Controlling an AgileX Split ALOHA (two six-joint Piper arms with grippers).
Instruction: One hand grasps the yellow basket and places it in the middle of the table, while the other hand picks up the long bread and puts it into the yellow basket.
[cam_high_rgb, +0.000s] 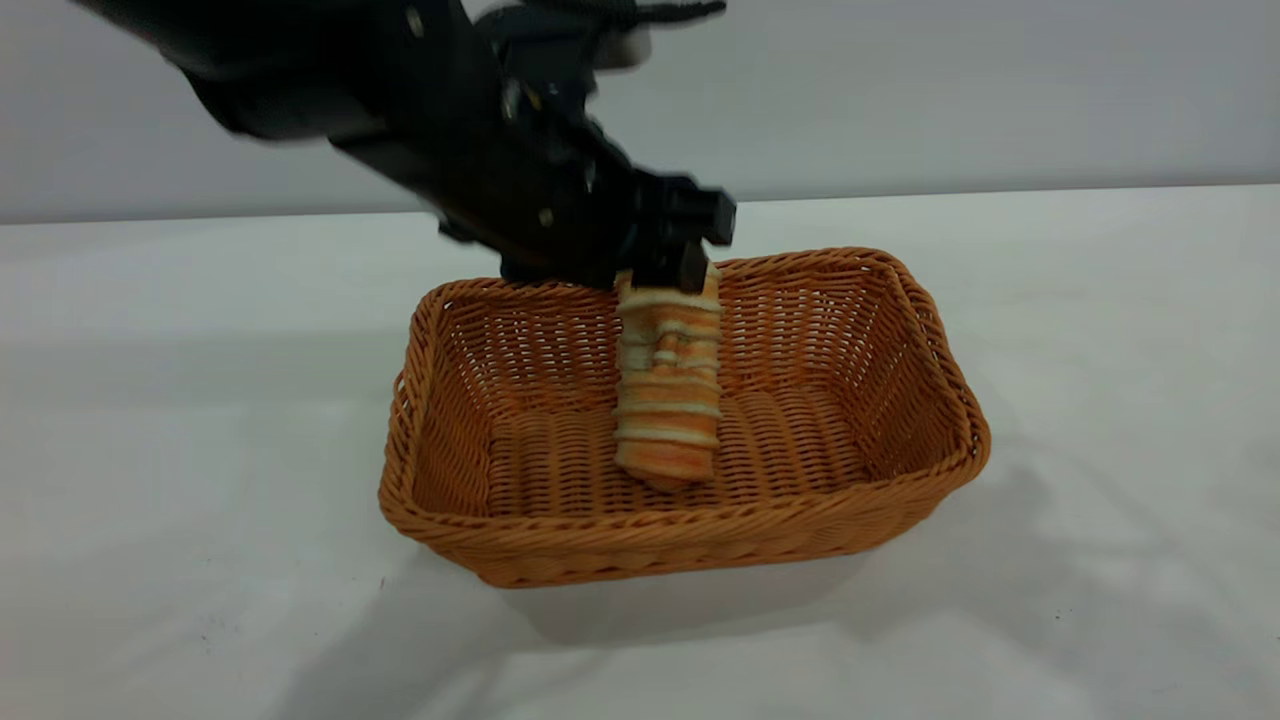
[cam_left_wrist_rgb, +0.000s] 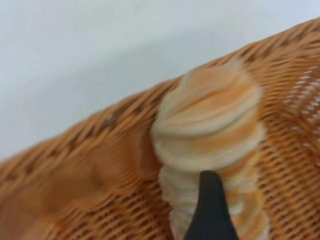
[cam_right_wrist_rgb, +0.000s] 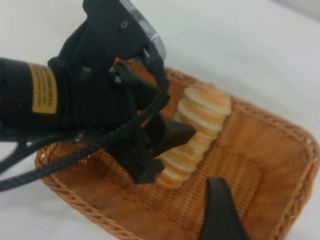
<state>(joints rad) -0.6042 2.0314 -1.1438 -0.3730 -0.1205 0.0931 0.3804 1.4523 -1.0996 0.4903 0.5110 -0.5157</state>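
**Bread hanging over the basket, one end pinched**

So my left gripper (cam_high_rgb: 668, 268) is clamped on the top end of the long bread (cam_high_rgb: 668, 395) — the roll hangs nearly upright from it, striped orange and cream, with its lower end down inside the yellow basket (cam_high_rgb: 560, 545), right at or just above the ribbed bottom; I can't tell if it's actually touching. My left arm comes in from the table's far left corner and reaches over the basket's far rim.

The basket sits on the white table (cam_high_rgb: 1100, 400) about halfway between the left and right edges, nearer the front edge than the back, long side facing the exterior camera. The bread is roughly centred between the basket's two short walls.

From my left wrist, one black fingertip (cam_left_wrist_rgb: 211, 210) lies against the roll (cam_left_wrist_rgb: 210, 125), with wicker (cam_left_wrist_rgb: 75, 170) all around it.

My right gripper (cam_right_wrist_rgb: 220, 212) hovers above the basket (cam_right_wrist_rgb: 280, 170) — only one dark finger shows, so I can't tell whether it's spread or closed. It isn't touching anything I can see.
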